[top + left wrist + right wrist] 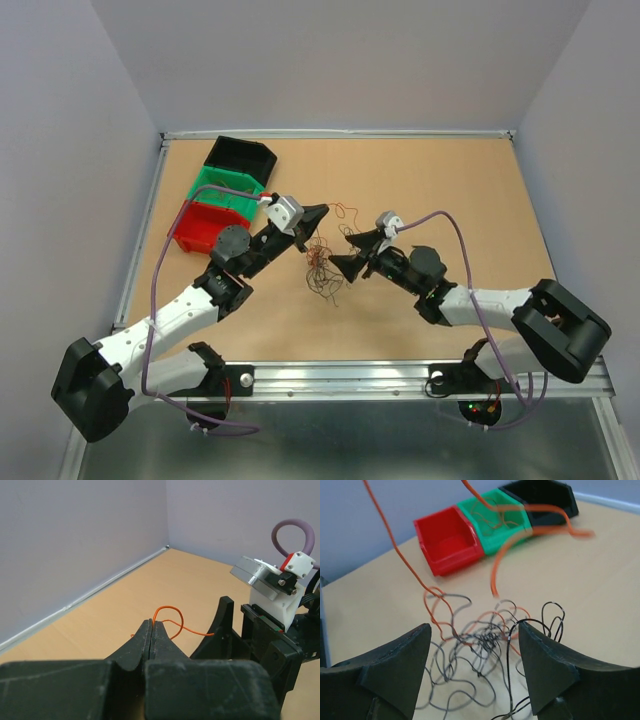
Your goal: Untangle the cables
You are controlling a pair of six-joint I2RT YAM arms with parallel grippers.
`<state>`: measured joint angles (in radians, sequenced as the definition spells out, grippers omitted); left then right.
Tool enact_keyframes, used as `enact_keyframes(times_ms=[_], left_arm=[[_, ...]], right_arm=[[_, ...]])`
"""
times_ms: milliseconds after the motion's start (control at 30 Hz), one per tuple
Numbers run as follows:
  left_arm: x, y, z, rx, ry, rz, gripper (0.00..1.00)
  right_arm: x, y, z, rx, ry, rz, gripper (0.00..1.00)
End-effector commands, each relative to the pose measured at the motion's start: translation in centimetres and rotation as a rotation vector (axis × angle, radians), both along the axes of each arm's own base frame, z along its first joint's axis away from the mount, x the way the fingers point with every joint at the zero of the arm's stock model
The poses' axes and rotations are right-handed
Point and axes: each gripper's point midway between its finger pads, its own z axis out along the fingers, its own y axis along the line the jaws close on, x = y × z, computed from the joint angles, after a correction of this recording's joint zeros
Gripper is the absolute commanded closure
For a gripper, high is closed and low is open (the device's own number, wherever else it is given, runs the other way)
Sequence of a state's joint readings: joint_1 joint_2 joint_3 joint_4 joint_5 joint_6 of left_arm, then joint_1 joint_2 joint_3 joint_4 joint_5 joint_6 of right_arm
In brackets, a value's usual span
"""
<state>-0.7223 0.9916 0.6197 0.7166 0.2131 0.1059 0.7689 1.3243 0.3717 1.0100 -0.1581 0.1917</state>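
Observation:
The cables (320, 266) form a small tangle of thin black, brown and orange wires on the table between the two arms. My left gripper (320, 213) is raised above the tangle, shut on an orange wire (173, 613) that loops out past its tips (151, 623). Orange strands (396, 547) rise from the tangle (485, 641) towards it. My right gripper (340, 250) stands open just right of the tangle. In the right wrist view the wires lie between and beyond its fingers (475, 636), and a black loop (554, 614) rests against the right finger (540, 652).
Three bins stand in a row at the back left: black (241, 155), green (228, 186) with a few wires inside (496, 516), and red (208, 226). Thick purple cables (458, 235) run along both arms. Walls close off the table's far and side edges.

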Motion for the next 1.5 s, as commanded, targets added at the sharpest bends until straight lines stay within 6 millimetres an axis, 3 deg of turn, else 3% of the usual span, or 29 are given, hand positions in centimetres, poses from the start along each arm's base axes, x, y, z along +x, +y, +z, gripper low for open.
enact_keyframes(times_ms=[0, 200, 367, 467, 567, 700, 733, 800, 833, 900, 933, 967, 1000, 1033, 1100, 1133, 1167, 1233, 1267, 1300, 1467], left_arm=[[-0.6, 0.0, 3.6, -0.059, -0.076, -0.016, 1.00], [-0.8, -0.3, 3.3, -0.059, -0.060, -0.036, 1.00], [-0.9, -0.2, 3.6, -0.065, -0.057, -0.035, 1.00], [-0.9, 0.1, 3.8, -0.074, -0.055, -0.023, 1.00], [-1.0, 0.2, 4.3, -0.087, -0.058, -0.023, 1.00], [-1.9, -0.6, 6.3, -0.088, -0.073, -0.088, 1.00], [-2.3, -0.7, 8.5, -0.105, -0.105, -0.108, 1.00], [-2.4, -0.6, 10.4, -0.108, -0.118, -0.110, 1.00], [-3.0, -0.1, 14.2, -0.149, -0.174, -0.112, 1.00], [-3.3, 0.2, 17.2, -0.151, -0.198, -0.109, 1.00], [-4.3, 1.4, 22.3, -0.215, -0.258, -0.090, 1.00], [-4.1, 2.3, 24.5, -0.247, -0.262, -0.053, 1.00], [-3.4, 2.0, 24.9, -0.224, -0.231, -0.037, 1.00], [-4.7, 3.5, 29.4, -0.277, -0.293, -0.024, 1.00], [-3.5, 4.0, 31.0, -0.283, -0.271, 0.042, 1.00], [-4.1, 5.4, 33.5, -0.326, -0.300, 0.075, 1.00], [-3.0, 6.0, 33.7, -0.341, -0.277, 0.134, 1.00], [-2.7, 6.7, 34.4, -0.353, -0.285, 0.176, 1.00], [-2.0, 7.2, 34.1, -0.351, -0.277, 0.223, 1.00], [-1.4, 7.1, 33.7, -0.340, -0.266, 0.240, 1.00], [2.1, 5.7, 29.0, -0.210, -0.231, 0.326, 1.00]], right_arm=[[-1.0, 3.6, 6.6, 0.096, -0.207, 0.153, 0.25], [-0.9, 6.2, 7.8, 0.111, -0.221, 0.206, 0.27], [0.1, 7.8, 8.1, 0.113, -0.224, 0.205, 0.40], [0.5, 8.6, 7.2, 0.100, -0.208, 0.211, 0.53], [0.6, 9.4, 5.4, 0.072, -0.190, 0.228, 0.57], [1.3, 10.1, 4.3, 0.079, -0.177, 0.222, 0.74], [1.4, 10.4, 4.0, 0.077, -0.171, 0.227, 0.76], [1.5, 11.0, 2.6, 0.065, -0.142, 0.240, 0.77], [1.7, 11.3, 2.6, 0.064, -0.143, 0.249, 0.77], [2.1, 11.6, 1.2, 0.053, -0.120, 0.240, 0.78], [2.3, 11.7, 0.9, 0.052, -0.113, 0.236, 0.83], [2.5, 11.8, 0.7, 0.056, -0.111, 0.232, 0.85], [2.4, 11.8, 0.4, 0.059, -0.103, 0.234, 0.85], [2.4, 11.9, -0.3, 0.057, -0.090, 0.235, 0.86], [2.3, 11.5, -0.7, 0.078, -0.081, 0.225, 0.87], [2.2, 11.3, -1.1, 0.081, -0.073, 0.220, 0.87], [1.9, 10.9, -1.6, 0.090, -0.059, 0.211, 0.90], [1.8, 10.1, -1.9, 0.099, -0.046, 0.184, 0.91], [1.7, 9.6, -1.1, 0.123, -0.063, 0.174, 0.91], [1.0, 8.7, -2.1, 0.113, -0.036, 0.167, 0.91], [0.7, 4.9, -1.6, 0.139, -0.013, 0.034, 0.91]])
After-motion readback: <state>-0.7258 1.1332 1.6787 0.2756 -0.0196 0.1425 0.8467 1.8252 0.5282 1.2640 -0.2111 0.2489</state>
